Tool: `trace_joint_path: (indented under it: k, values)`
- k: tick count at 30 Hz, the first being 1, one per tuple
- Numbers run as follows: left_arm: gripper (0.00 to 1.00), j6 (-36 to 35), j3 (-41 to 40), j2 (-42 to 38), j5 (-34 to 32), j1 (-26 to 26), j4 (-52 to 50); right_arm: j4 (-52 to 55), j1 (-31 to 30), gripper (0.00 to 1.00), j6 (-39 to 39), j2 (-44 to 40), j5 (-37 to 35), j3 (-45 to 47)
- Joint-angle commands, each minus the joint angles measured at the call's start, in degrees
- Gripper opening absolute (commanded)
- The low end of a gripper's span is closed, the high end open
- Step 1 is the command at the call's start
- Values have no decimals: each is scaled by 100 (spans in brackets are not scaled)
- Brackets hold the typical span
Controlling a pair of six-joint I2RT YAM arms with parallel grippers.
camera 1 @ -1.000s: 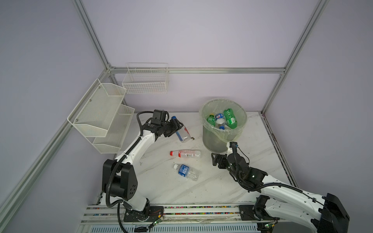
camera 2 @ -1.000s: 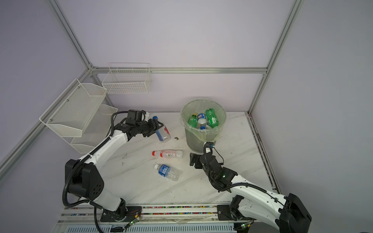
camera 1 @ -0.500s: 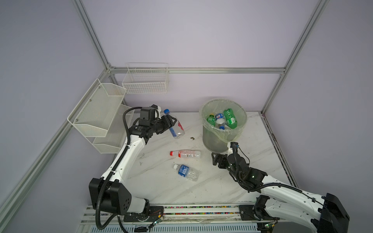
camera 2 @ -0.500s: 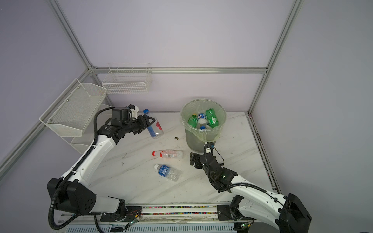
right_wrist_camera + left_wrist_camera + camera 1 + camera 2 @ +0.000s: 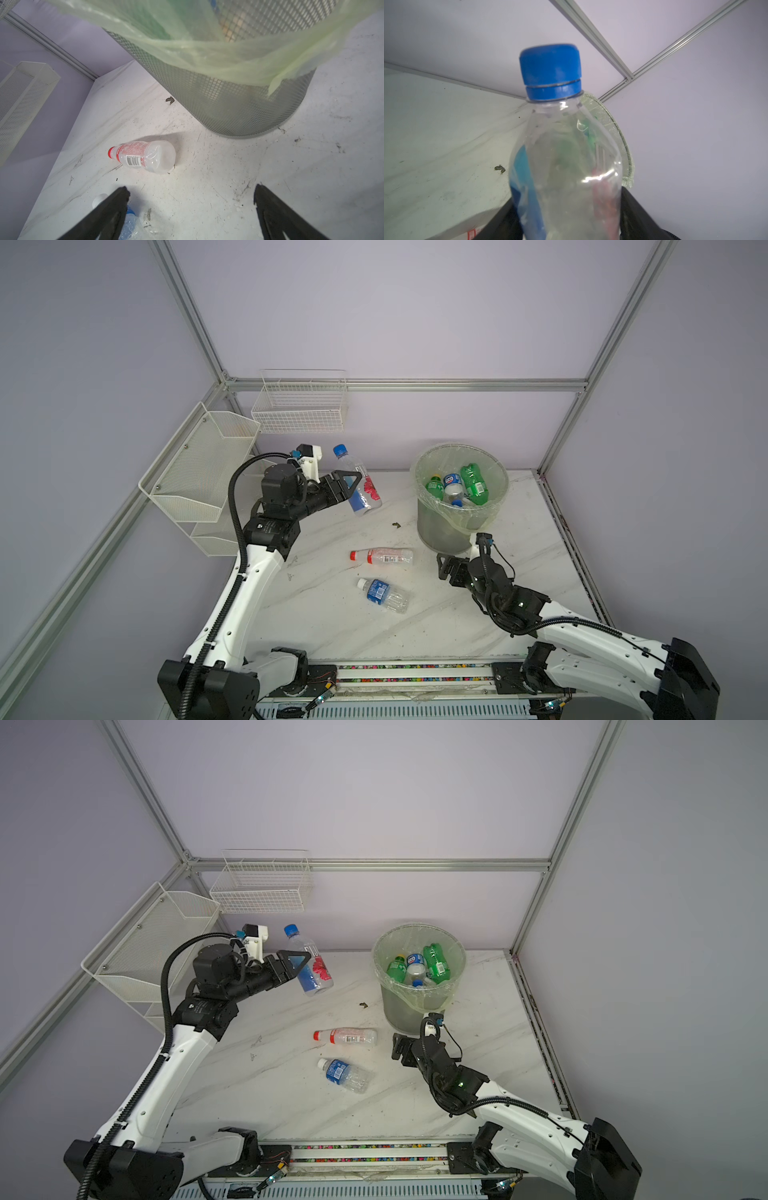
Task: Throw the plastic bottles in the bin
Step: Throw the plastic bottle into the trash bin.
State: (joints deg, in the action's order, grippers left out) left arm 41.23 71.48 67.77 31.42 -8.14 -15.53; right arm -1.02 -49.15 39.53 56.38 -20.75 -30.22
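The left fingers (image 5: 338,485) squeeze a clear blue-cap bottle (image 5: 368,493) and hold it up in the air, cap up and a bit tilted. It is well apart from the bin (image 5: 440,526). The bin has green bottles (image 5: 473,485) inside. The right fingers (image 5: 116,207) are wide apart and hold nothing, low beside the bin. A red-cap bottle (image 5: 386,556) and a white-cap bottle (image 5: 384,593) lie on the desk (image 5: 332,626).

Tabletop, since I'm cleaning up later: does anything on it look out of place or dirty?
Yes. A small dark scrap lies on the table near the bin; it looks like stray debris. The marble surface also shows grey scuffs and specks.
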Motion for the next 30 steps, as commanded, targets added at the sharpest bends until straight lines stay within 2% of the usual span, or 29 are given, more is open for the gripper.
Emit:
trace_joint_path:
  k: [1, 9, 19, 26, 29, 30]
  values:
    - [65, 71, -386, -208, 582, 49, 1040, -139, -24, 97, 41, 97, -140, -7]
    - [66, -29, -409, -186, 1151, 52, 1318, -233, -24, 97, -12, 334, -60, -90]
    - [66, -157, -180, -123, 1104, 58, 1108, -197, -22, 97, -12, 343, -61, -55]
    - [64, -202, 770, 539, 970, -102, 658, -246, -23, 97, 88, 211, -43, 139]
    - [64, -320, 1819, 1233, 773, -500, 306, -207, -22, 97, 66, 199, -92, 116]
    - [64, -420, 2361, 1702, 645, -728, 35, -181, -18, 97, 65, 190, -133, 113]
